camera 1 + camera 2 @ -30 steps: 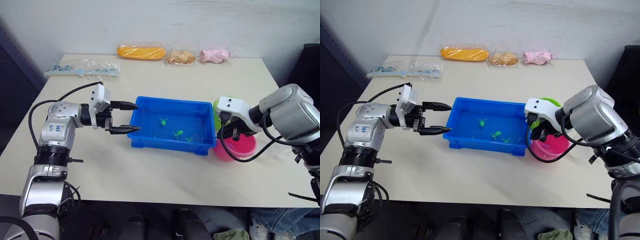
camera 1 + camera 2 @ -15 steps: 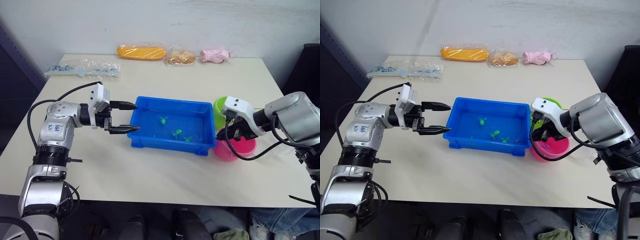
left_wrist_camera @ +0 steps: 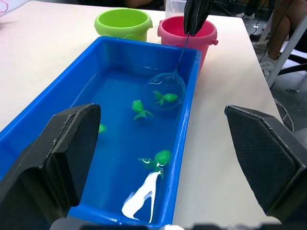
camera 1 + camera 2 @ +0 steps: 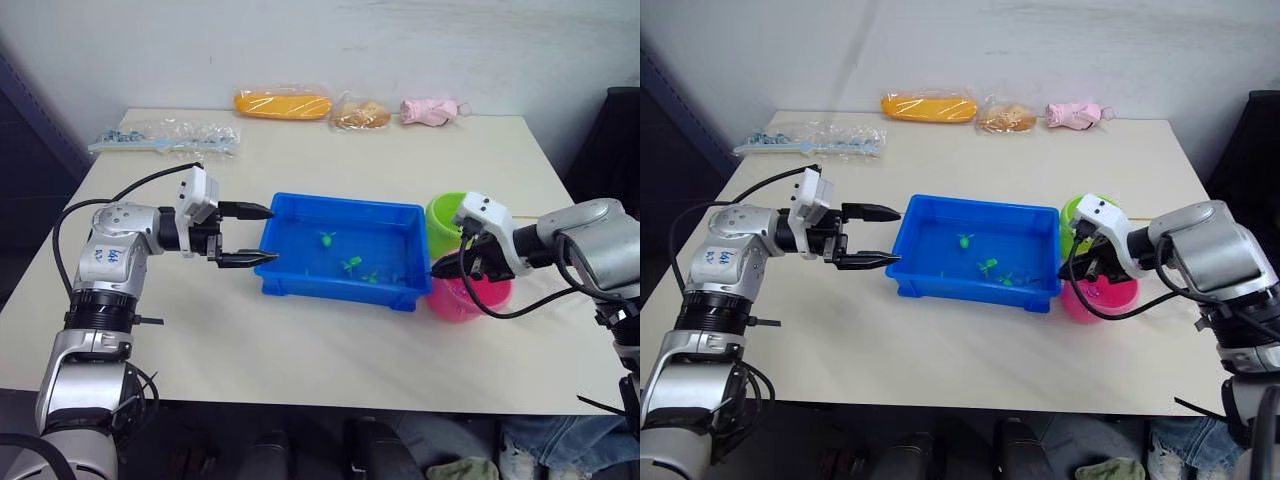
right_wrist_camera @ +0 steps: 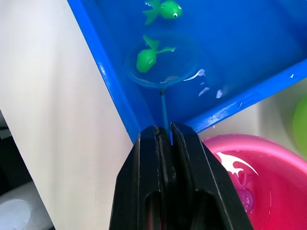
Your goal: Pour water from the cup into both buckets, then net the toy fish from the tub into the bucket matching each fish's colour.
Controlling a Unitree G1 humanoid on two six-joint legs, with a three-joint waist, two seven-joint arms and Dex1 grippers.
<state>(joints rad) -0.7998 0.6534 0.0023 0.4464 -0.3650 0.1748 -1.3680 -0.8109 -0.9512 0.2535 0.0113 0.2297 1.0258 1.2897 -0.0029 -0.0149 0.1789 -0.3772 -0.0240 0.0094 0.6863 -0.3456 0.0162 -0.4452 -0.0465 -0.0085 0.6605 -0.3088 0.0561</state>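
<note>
The blue tub (image 4: 340, 204) holds water and several green toy fish (image 4: 352, 265). My right gripper (image 5: 164, 130) is shut on the thin handle of the net (image 3: 165, 91), just off the tub's right end and over the pink bucket (image 4: 482, 296). The hoop sits in the water around one green fish (image 5: 148, 56). The green bucket (image 4: 446, 214) stands behind the pink one. My left gripper (image 4: 272, 235) is open and holds nothing at the tub's left end. What looks like the clear cup (image 3: 175, 5) peeks out beyond the pink bucket.
Along the table's back edge lie an orange packet (image 4: 283, 103), a brown packet (image 4: 361, 115), a pink packet (image 4: 430, 111) and a clear bag (image 4: 165, 137). A person's legs (image 3: 283, 19) are beyond the table's right side.
My right gripper has turned in place, uncovering the green bucket; it stays at the tub's right end. The left arm has not moved.
</note>
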